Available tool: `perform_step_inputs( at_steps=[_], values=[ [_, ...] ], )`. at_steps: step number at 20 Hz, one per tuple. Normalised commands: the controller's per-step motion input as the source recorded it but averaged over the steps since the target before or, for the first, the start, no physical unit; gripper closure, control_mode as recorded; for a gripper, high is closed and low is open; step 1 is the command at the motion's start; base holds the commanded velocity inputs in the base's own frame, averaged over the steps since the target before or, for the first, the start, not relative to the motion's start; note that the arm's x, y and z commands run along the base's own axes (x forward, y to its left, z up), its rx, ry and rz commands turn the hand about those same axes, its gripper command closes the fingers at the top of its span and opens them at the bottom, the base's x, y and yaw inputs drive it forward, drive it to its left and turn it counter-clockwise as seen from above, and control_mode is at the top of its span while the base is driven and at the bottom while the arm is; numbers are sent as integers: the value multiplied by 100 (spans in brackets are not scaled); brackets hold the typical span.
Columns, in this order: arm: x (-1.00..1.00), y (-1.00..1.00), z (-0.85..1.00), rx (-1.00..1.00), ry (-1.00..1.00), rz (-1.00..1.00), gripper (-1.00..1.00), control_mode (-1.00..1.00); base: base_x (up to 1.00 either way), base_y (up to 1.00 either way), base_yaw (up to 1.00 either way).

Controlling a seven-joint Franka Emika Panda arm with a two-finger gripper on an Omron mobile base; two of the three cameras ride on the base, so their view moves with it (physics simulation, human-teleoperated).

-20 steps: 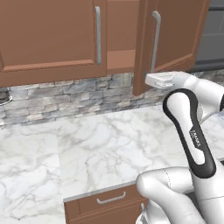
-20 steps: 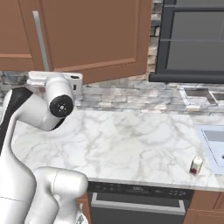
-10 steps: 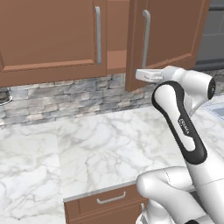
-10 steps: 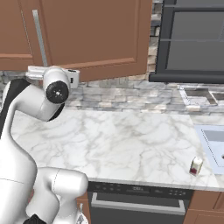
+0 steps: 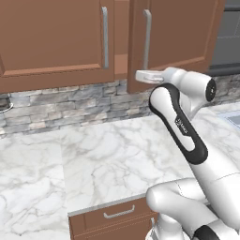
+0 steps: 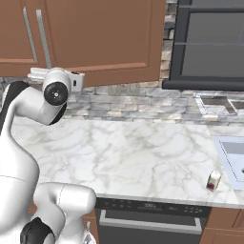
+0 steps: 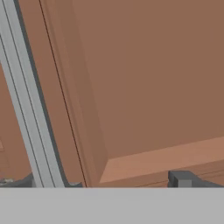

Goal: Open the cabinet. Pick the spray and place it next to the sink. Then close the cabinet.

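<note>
I see the cabinet [image 5: 178,33] in matt brown wood, its bar handle [image 7: 26,109] smooth brushed metal. The counter [image 6: 143,157] looks like polished grey-veined marble; the backsplash [image 5: 61,105] behind it is rough stacked stone.

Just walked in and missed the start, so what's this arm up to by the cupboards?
The white arm has raised its claw to the brown wall cabinet, right at the lower corner of the right-hand door, close to its long silver bar handle. The claw is open and holds nothing; one fingertip sits at the handle's lower end without clamping it. That door looks swung slightly out from the left-hand one. A small bottle stands on the marble counter near the sink.
</note>
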Motion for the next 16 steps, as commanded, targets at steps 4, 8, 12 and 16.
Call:
perform_step_inputs(
  at_steps=[4, 8, 12, 16],
  values=[
    [36, 14, 0, 0, 0, -3, -100, -100, 0, 0, 0],
    [41, 17, 0, 0, 0, -3, -100, -100, 0, 0, 0],
    [44, 14, 0, 0, 0, -4, -100, -100, 0, 0, 0],
    [60, 13, 0, 0, 0, -1, -100, -100, 0, 0, 0]
  ],
)
